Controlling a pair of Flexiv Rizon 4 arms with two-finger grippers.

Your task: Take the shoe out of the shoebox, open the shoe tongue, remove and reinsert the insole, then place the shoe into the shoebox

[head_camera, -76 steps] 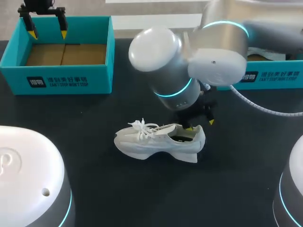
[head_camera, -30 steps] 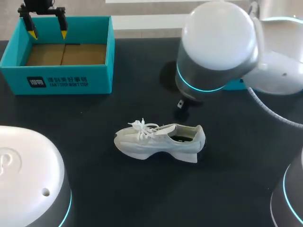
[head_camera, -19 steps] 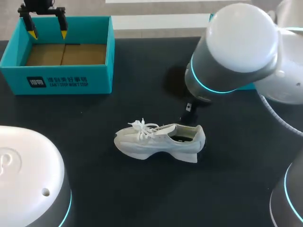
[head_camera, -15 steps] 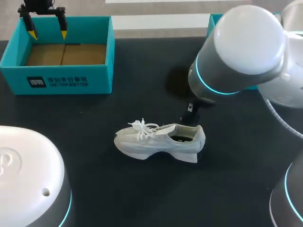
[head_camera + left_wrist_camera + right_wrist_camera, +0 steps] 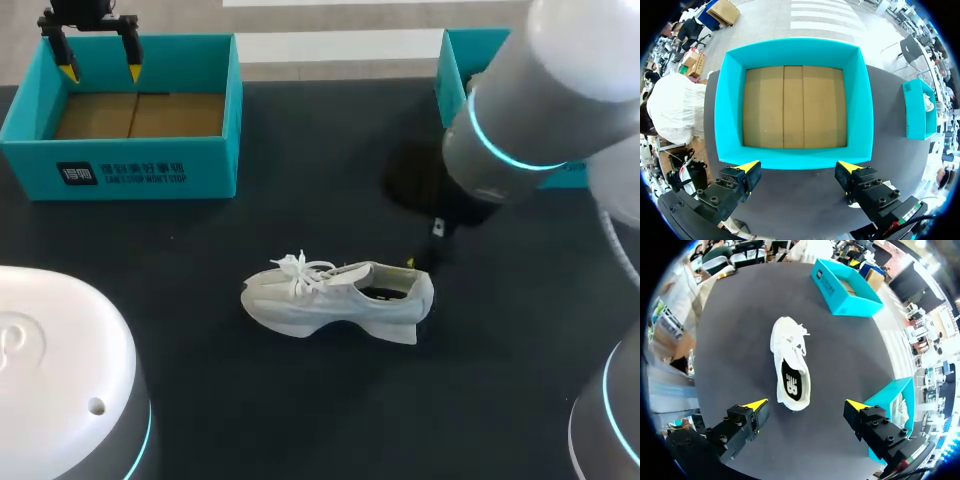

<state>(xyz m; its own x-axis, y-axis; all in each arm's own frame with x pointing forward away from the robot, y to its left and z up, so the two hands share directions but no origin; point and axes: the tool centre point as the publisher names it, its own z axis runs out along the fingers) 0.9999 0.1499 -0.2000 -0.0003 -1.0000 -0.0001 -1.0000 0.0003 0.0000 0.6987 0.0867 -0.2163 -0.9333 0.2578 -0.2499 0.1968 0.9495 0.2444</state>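
A white sneaker (image 5: pixel 340 300) stands on its sole in the middle of the black table, toe to the left, laces loose. In the right wrist view the sneaker (image 5: pixel 790 365) lies just ahead of my open right gripper (image 5: pixel 806 404), heel nearest, with the dark insole (image 5: pixel 792 385) showing inside. My right arm (image 5: pixel 540 110) hangs over the table behind the heel and hides most of that gripper. The teal shoebox (image 5: pixel 215 120) stands at the back left. My left gripper (image 5: pixel 97 58) hovers open over it. The left wrist view shows the shoebox (image 5: pixel 730 115) with only a bare cardboard floor, below my left gripper (image 5: pixel 799 167).
A second teal box (image 5: pixel 452 65) sits at the back right, partly behind my right arm. In the right wrist view this second box (image 5: pixel 890 400) holds something white. Bare black table surrounds the sneaker on all sides.
My right arm has risen near the sneaker's heel. The sneaker, the shoebox and my left gripper have not moved.
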